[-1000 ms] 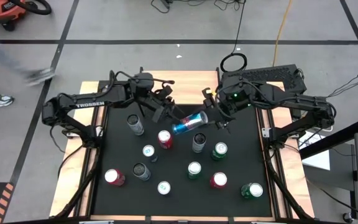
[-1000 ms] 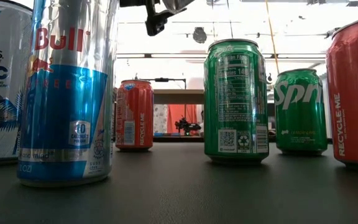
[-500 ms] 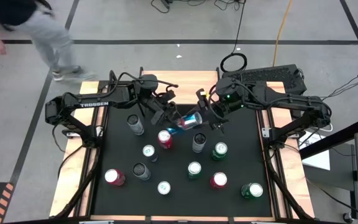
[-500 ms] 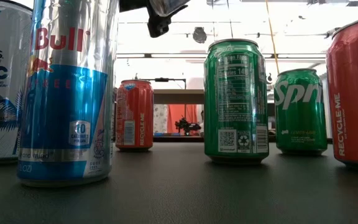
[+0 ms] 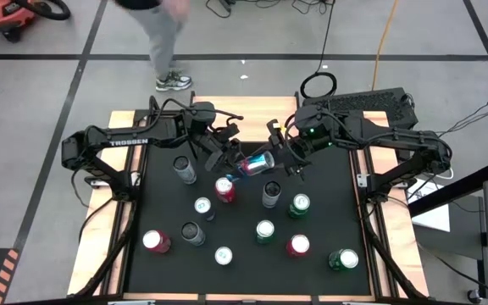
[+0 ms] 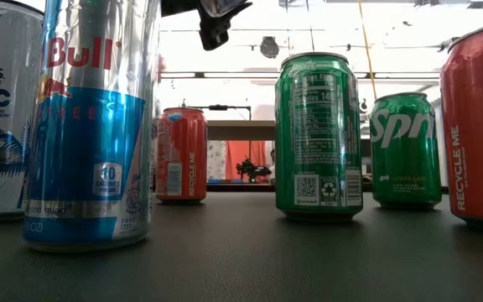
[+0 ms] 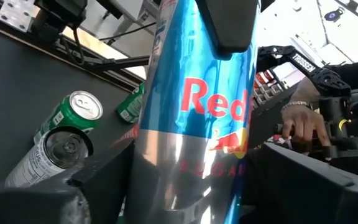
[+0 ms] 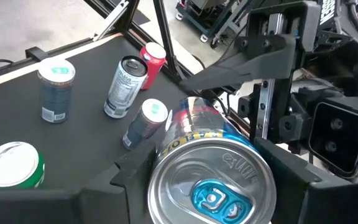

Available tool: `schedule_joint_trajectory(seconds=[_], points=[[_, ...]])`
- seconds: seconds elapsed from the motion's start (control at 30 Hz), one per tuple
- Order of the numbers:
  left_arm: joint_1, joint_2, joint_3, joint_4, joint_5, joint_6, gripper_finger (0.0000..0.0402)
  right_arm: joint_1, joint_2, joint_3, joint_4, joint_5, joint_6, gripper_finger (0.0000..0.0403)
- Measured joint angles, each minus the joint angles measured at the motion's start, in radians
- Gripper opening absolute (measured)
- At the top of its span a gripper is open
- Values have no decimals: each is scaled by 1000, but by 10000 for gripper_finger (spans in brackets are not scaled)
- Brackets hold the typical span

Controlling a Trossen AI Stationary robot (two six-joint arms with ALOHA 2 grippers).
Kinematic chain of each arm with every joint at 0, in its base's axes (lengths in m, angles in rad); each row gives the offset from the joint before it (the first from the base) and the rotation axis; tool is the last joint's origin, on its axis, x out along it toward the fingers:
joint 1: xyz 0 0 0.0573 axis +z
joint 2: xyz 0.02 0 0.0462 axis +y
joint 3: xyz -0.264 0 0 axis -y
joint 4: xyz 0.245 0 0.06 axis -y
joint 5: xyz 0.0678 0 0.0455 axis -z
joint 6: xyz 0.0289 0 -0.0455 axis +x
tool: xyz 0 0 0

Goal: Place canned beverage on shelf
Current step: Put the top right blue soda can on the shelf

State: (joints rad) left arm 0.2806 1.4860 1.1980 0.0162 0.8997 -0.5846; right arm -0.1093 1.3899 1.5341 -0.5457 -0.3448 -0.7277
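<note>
A blue-and-silver canned beverage (image 5: 257,163) (image 7: 191,124) hangs lying about level above the black table's far middle. My right gripper (image 5: 280,157) is shut on its tab end (image 8: 213,186). My left gripper (image 5: 231,158) faces it from the table's left, open. Its two fingers (image 7: 104,180) stand close on either side of the can's silver lower half. The light-wood shelf (image 5: 257,108) lies at the table's far edge behind both grippers, partly hidden by the arms. My right gripper pinches the can's side wall just below the top rim (image 8: 166,168) between its two fingers, which come about level from the table's right and lie along the can. The can is lifted clear, its bottom end toward my left gripper. My left gripper: whether its fingers touch the can, I cannot tell.
Several cans stand upright on the black table (image 5: 329,195) below and in front of the held can, the nearest a red one (image 5: 224,188) and a grey one (image 5: 270,194). A person (image 5: 163,42) walks beyond the far edge. A person's hand (image 7: 303,121) shows beyond the table.
My right gripper has brought the can a little toward the table's left, up to my left gripper, and then held still. My left gripper has turned slightly at the wrist. A person has walked along the far side from left toward the middle.
</note>
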Motion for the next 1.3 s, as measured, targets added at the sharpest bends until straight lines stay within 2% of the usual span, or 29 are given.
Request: schedule_joint_trajectory(seconds=[0.47,0.73,0.9,1.1,1.3], points=[[-13,0,0,-1,-3,26,230,0,-1,0,-4,-1,5,208],[-13,0,0,0,-3,18,220,0,-1,0,-6,24,10,213],[-12,0,-1,6,-9,8,219,1,-4,0,-8,53,83,252],[-6,0,-1,87,-19,15,218,-1,-8,2,8,72,211,312],[-6,0,-1,189,-18,15,218,-1,-27,5,4,87,355,345]])
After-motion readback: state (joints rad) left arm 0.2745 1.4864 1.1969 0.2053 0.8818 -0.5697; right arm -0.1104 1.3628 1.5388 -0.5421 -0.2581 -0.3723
